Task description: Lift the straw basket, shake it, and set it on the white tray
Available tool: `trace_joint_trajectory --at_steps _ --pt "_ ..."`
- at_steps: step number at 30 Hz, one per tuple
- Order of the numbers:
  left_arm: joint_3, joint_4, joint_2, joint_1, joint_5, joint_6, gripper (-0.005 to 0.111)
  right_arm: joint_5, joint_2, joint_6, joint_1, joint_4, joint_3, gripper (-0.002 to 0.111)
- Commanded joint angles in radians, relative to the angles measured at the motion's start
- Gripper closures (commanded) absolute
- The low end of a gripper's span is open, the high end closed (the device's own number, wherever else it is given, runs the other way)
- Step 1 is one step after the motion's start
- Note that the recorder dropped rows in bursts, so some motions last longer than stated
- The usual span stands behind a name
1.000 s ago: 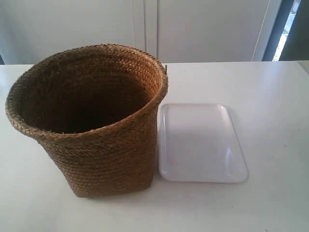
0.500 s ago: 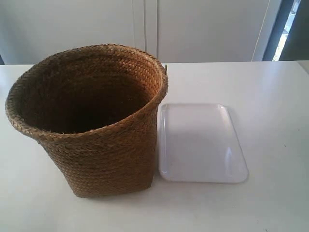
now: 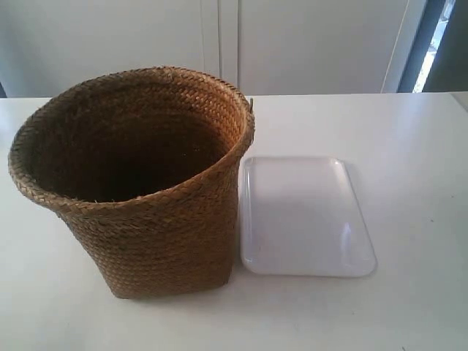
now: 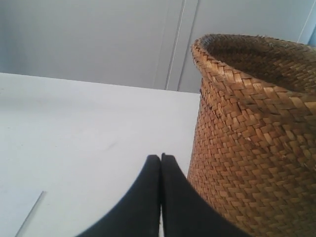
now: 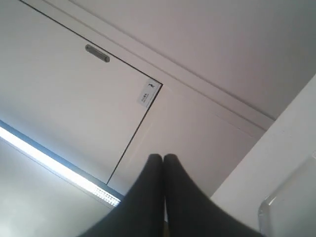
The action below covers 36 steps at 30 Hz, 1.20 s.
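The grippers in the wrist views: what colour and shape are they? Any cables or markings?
The left gripper has two plain black fingers, wide at the base and curving to narrow rounded tips. The right gripper looks the same. No cables or markings show on either. The arms themselves are in no view.

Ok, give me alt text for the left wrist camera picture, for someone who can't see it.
The black left gripper, shut and empty, sits close beside a tall brown braided straw basket that stands upright on a white table. A pale panelled wall fills the background.
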<state>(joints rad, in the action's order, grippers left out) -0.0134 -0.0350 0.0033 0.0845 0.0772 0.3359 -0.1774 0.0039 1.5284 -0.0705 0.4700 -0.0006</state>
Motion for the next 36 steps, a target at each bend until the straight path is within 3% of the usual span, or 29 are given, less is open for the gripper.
trace_joint_trajectory --at_steps 1,5,8,11,14,17,22,25,29,32,36 --pt "-0.040 0.058 -0.003 -0.002 0.042 0.047 0.107 -0.034 -0.004 -0.027 0.001 -0.003 -0.009 0.108" --pt "-0.202 0.079 0.043 -0.002 0.139 -0.176 0.107 0.138 0.006 -0.492 0.001 -0.001 -0.209 0.108" --pt "-0.399 0.316 0.190 -0.002 0.146 -0.403 0.107 0.350 0.140 -0.753 0.001 0.019 -0.432 0.108" --pt "-0.580 0.630 0.393 -0.002 0.190 -0.710 0.107 0.361 0.332 -0.827 0.001 0.138 -0.616 0.108" --pt "-0.748 0.843 0.621 -0.002 0.203 -1.013 0.107 0.404 0.549 -0.827 0.001 0.178 -0.814 0.108" --pt "-0.904 1.005 0.821 -0.002 0.149 -1.197 0.107 0.403 0.750 -0.827 0.001 0.178 -0.983 0.108" --pt "-0.994 1.028 1.006 -0.002 0.131 -1.325 0.107 0.383 0.937 -0.754 0.001 0.169 -1.072 0.108" --pt "-0.995 1.029 1.045 -0.002 0.083 -1.364 0.107 0.463 1.008 -0.793 0.004 0.158 -1.108 0.108" --pt "-1.034 1.075 1.069 -0.012 0.075 -1.391 0.107 0.628 1.091 -1.021 0.020 0.078 -1.208 0.108" --pt "-1.090 1.129 1.091 -0.069 0.020 -1.398 0.107 0.767 1.154 -1.218 0.020 -0.023 -1.309 0.108" --pt "-1.150 1.118 1.135 -0.156 0.053 -1.618 0.107 0.910 1.236 -1.358 0.020 -0.032 -1.425 0.108"
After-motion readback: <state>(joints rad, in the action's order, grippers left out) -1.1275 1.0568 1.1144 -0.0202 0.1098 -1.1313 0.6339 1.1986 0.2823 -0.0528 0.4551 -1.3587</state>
